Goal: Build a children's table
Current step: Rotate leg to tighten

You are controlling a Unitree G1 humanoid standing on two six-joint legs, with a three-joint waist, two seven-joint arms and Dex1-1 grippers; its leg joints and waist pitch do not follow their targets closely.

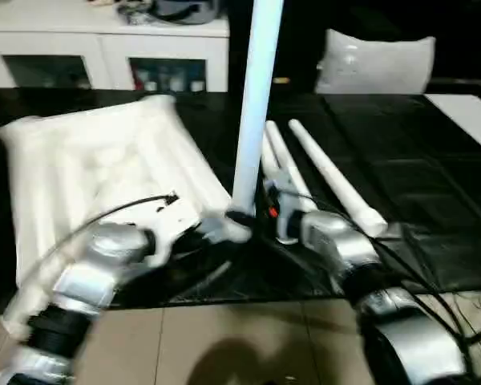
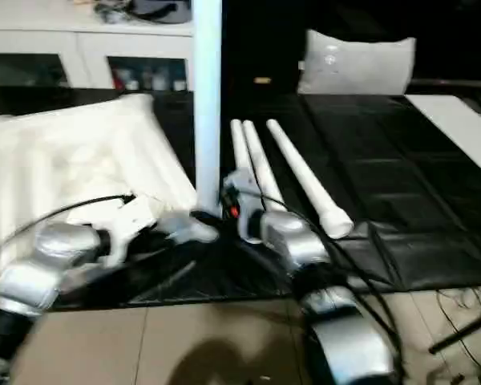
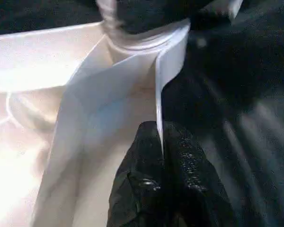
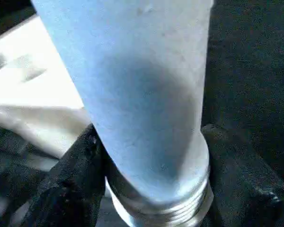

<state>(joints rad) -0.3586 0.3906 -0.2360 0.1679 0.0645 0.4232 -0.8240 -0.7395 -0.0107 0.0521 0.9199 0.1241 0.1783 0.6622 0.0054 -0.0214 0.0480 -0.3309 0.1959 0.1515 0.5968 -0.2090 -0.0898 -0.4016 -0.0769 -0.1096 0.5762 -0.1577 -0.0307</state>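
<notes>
Left gripper (image 3: 163, 156) pinched shut on table top (image 1: 96, 176) rim, right gripper (image 4: 151, 156) fingers astride upright leg (image 1: 255, 104) at its threaded base; three legs (image 1: 329, 176) flat on black mat (image 1: 417, 160); white cabinet (image 1: 104, 40) behind; no legible writing.

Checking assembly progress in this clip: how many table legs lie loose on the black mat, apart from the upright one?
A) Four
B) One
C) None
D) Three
D: three legs lie side by side on the black mat, right of the upright leg, which stands at the near corner of the upturned table top with the right pincer around its threaded base.
</notes>
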